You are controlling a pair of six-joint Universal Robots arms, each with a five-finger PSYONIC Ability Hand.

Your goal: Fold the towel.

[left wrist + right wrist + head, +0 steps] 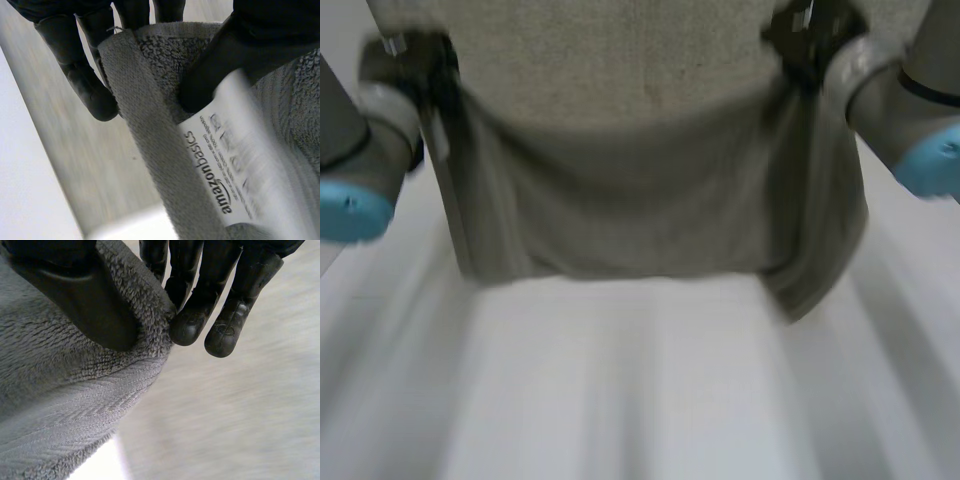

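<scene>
The black left hand [423, 70] pinches the left corner of the grey terry-cloth towel [650, 180], thumb against fingers, beside a white printed label [225, 165]. The towel spans between the hands over the white table [640, 400], probably lifted clear of it. Its top edge sags. The black right hand [807, 45], partly hidden by cloth, clamps the right corner between thumb and fingers.

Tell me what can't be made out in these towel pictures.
Head view: the table behind the hanging towel is hidden by it.
Left wrist view: the small print on the label, by the left hand, is too small to read.
</scene>
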